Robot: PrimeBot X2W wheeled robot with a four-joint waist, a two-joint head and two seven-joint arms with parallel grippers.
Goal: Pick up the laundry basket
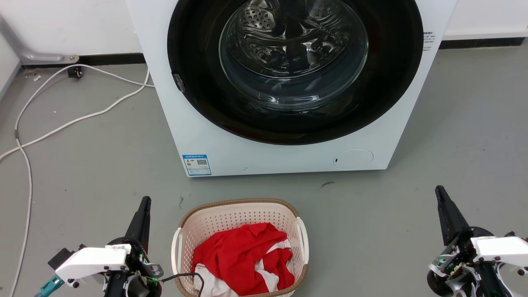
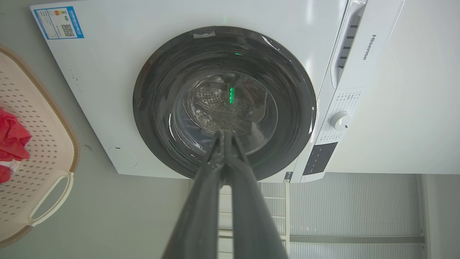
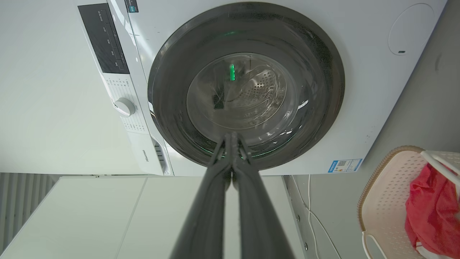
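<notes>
- The laundry basket [image 1: 231, 218], cream perforated plastic with a brown woven-look rim, sat on the grey floor [image 1: 103, 173] just in front of a white washing machine [image 1: 198, 136], whose round glass door faced the robot.
- A crumpled red and white garment [image 1: 243, 255] lay inside the basket. The basket's near edge was cut off by the bottom of the head view.
- The left gripper [image 1: 145, 202] hovered just beside the basket's left side. Its two dark fingers were pressed together, held nothing, and pointed toward the machine.
- The right gripper [image 1: 439, 192] hovered well apart from the basket on the other side. Its fingers were also pressed together and empty.
- The basket would probably be light, since it held only one piece of cloth.
- Its thin, hole-pierced walls would likely be stiff enough to keep their shape, though they might flex a little if squeezed.
- The smooth plastic could be slippery against the fingers, and the soft cloth might slide if the basket tipped.
- The best places to take hold looked to be the two white loop handles, the left handle [image 1: 176, 245] and the right handle [image 1: 304, 239], one on each side.
- Each handle stood out from the wall, leaving a gap that a finger could probably hook through.
- Holding both handles at once would likely keep the basket level. Each gripper would first have to spread, and the right one had farther to go.
</notes>
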